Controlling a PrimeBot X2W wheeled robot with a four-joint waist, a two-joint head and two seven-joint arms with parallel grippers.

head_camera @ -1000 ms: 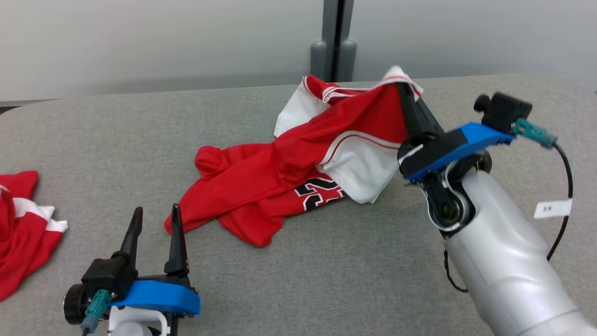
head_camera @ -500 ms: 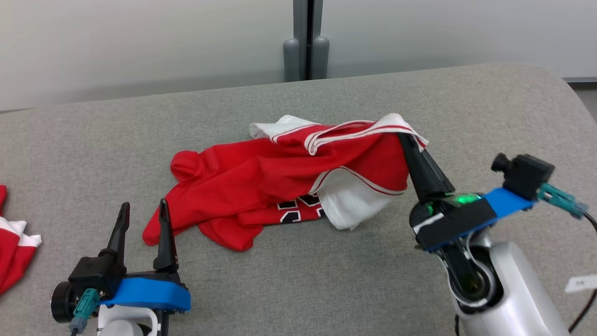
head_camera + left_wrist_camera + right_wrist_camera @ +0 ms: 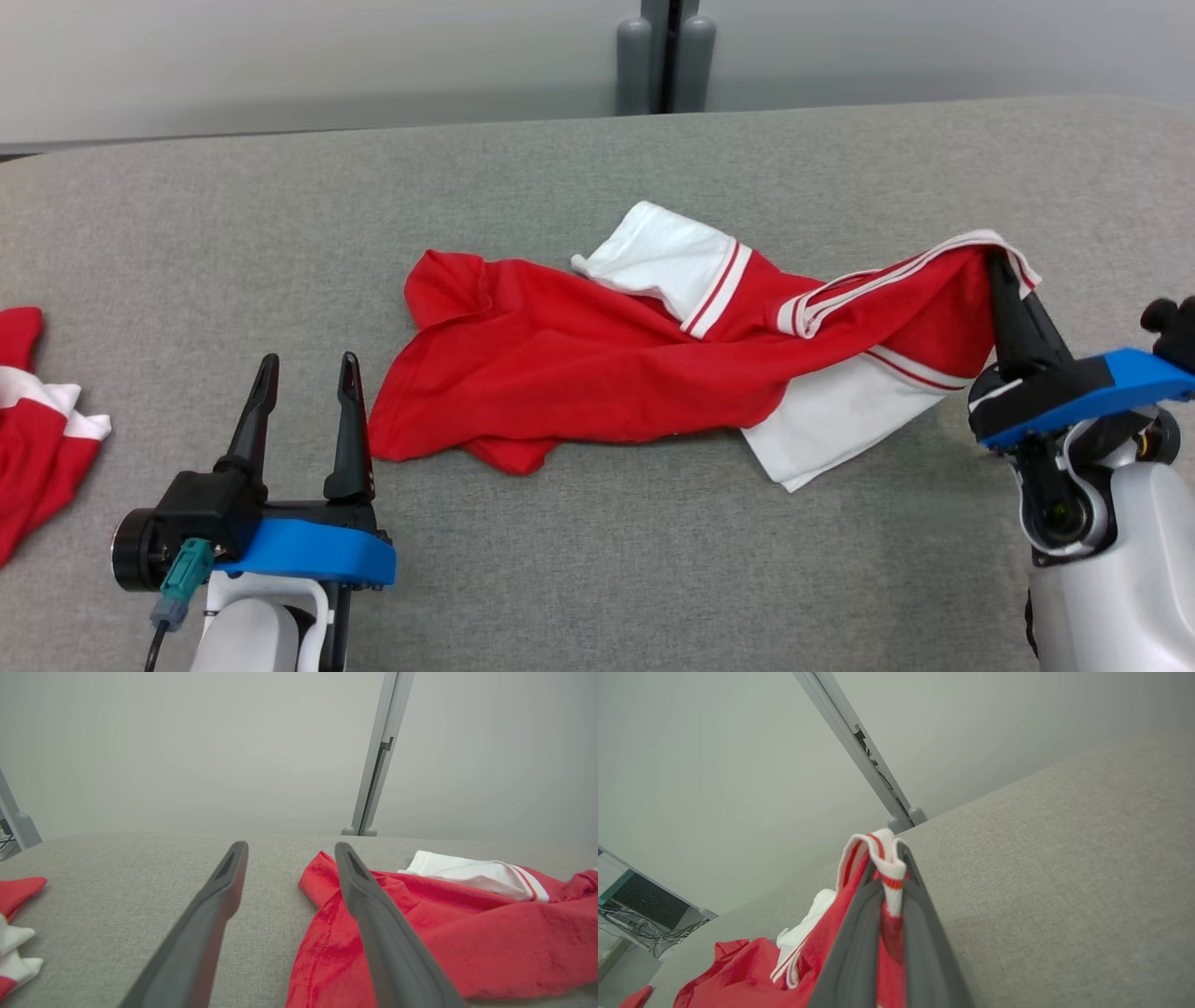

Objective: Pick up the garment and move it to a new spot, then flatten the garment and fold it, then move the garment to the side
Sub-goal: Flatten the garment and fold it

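Holding the striped edge of the garment (image 3: 597, 373), the right pincer (image 3: 1001, 266) is clamped on it, that end raised; the rest trails across the middle of the counter (image 3: 597, 579). Left pincer (image 3: 310, 362) wide, empty, just beside the red corner. Step: relocation, likely near done. Next calls for lowering, release, then two-armed flattening.

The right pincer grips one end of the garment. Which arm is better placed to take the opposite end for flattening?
Left. The left pincer is open, right beside the garment's loose red end; the right pincer is shut on the striped edge at the far side.
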